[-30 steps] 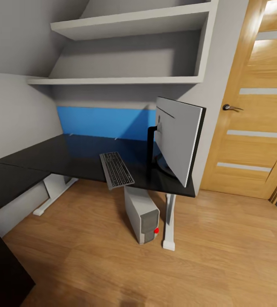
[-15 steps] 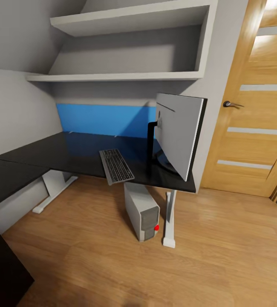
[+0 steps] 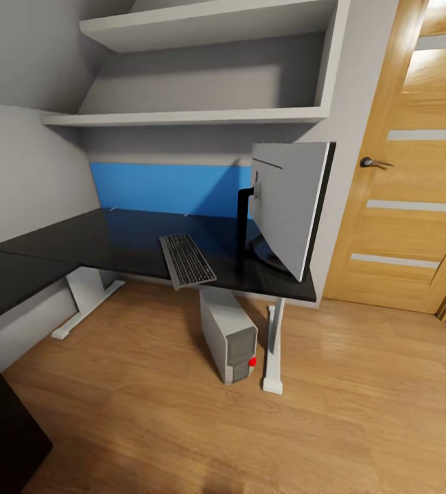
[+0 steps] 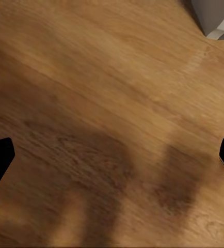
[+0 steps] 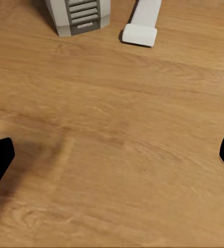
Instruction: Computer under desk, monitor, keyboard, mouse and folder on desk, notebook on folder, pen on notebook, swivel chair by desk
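The black desk (image 3: 99,240) stands ahead on white legs. On its right end is the monitor (image 3: 288,206), silver-grey back toward me. The keyboard (image 3: 186,259) lies left of the monitor, slanted, its near end at the desk's front edge. Below, the computer (image 3: 230,334) sits on the floor under the desk, red light in front; its front (image 5: 78,15) also appears in the right wrist view. My left gripper (image 4: 112,160) and right gripper (image 5: 112,157) both hang open over bare wood floor, holding nothing. The mouse, folder, notebook, pen and swivel chair are out of view.
An oak door (image 3: 405,171) stands right of the desk. White wall shelves (image 3: 202,116) hang above it and a blue panel (image 3: 168,189) runs along the wall behind. The desk's white foot (image 5: 141,23) rests beside the computer. A second dark surface (image 3: 3,425) sits at near left.
The whole head view has shifted a little, so the desk and its things sit slightly higher in the picture. Nothing on the desk has moved.
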Robot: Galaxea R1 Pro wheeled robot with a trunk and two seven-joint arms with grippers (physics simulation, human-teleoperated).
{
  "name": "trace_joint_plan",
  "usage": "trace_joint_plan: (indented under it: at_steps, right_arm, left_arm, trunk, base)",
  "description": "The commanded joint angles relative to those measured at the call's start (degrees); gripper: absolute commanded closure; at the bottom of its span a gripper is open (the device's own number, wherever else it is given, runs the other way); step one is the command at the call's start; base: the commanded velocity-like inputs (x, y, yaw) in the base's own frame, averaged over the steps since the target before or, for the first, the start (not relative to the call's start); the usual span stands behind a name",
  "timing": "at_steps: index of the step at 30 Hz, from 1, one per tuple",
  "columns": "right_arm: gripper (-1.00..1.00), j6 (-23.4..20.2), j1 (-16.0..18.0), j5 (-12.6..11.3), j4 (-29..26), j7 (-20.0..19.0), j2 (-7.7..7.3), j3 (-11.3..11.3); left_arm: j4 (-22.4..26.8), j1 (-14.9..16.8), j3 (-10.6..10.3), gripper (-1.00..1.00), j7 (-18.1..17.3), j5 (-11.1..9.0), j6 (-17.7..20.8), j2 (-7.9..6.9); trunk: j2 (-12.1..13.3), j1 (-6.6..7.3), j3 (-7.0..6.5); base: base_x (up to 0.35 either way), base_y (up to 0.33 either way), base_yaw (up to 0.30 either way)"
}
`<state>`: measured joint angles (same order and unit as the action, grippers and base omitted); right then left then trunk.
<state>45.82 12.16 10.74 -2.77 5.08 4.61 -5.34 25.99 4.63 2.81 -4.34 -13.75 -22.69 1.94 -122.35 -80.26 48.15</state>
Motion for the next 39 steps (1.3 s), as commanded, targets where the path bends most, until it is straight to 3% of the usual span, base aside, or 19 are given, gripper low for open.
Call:
trace_joint_plan:
  at_steps: [1,5,6,10,15,20,29,39]
  right_arm:
    - [-1.00,-1.16,0.05,0.63,-1.25,0.41,0.05,-0.43]
    - [-1.00,-9.00,0.17,0.51,-7.42,1.15,0.12,-0.43]
    - [-1.00,-13.99,0.24,0.46,-10.66,1.41,0.17,-0.44]
    - [-1.00,-22.48,0.67,0.40,-16.45,1.68,0.70,-0.42]
    - [-1.00,-27.40,3.63,0.55,-20.34,1.85,2.23,-0.39]
    - [-1.00,-30.85,10.66,0.52,-20.45,1.96,3.21,-0.42]
    - [-1.00,-36.31,17.41,0.54,-20.07,2.03,5.39,-0.39]
    - [-1.00,-40.77,20.17,0.60,-21.73,1.90,5.39,-0.28]
  left_arm:
    - [0.73,0.03,0.28,-1.00,-0.43,-0.35,0.49,0.04]
    - [4.13,0.03,0.27,-1.00,-0.51,-0.33,5.30,0.06]
    - [6.34,0.03,0.24,-1.00,-0.55,-0.32,9.22,0.10]
    - [12.28,0.06,0.20,-1.00,-0.64,-0.33,18.25,0.14]
    - [21.75,0.09,0.16,-1.00,-0.63,-0.38,27.83,0.32]
    - [31.20,0.11,0.09,-1.00,-0.49,-0.39,34.27,1.58]
    - [35.93,0.22,0.03,-1.00,-0.63,-0.40,38.53,2.61]
    - [34.60,0.36,0.12,-1.00,-0.60,-0.31,39.78,2.61]
  trunk:
    - [-0.44,-0.22,0.24]
    - [-2.04,-1.10,0.96]
    - [-2.44,-1.31,1.14]
    - [-4.05,-2.19,1.86]
    - [-6.05,-3.29,2.75]
    - [-8.06,-4.39,3.65]
    - [-11.67,-6.37,5.27]
    - [-15.68,-8.56,7.06]
  base:
    - [0.000,0.000,0.000]
    - [0.000,0.000,0.000]
    - [0.000,0.000,0.000]
    - [0.000,0.000,0.000]
    - [0.000,0.000,0.000]
    - [0.000,0.000,0.000]
    - [0.000,0.000,0.000]
    - [0.000,0.000,0.000]
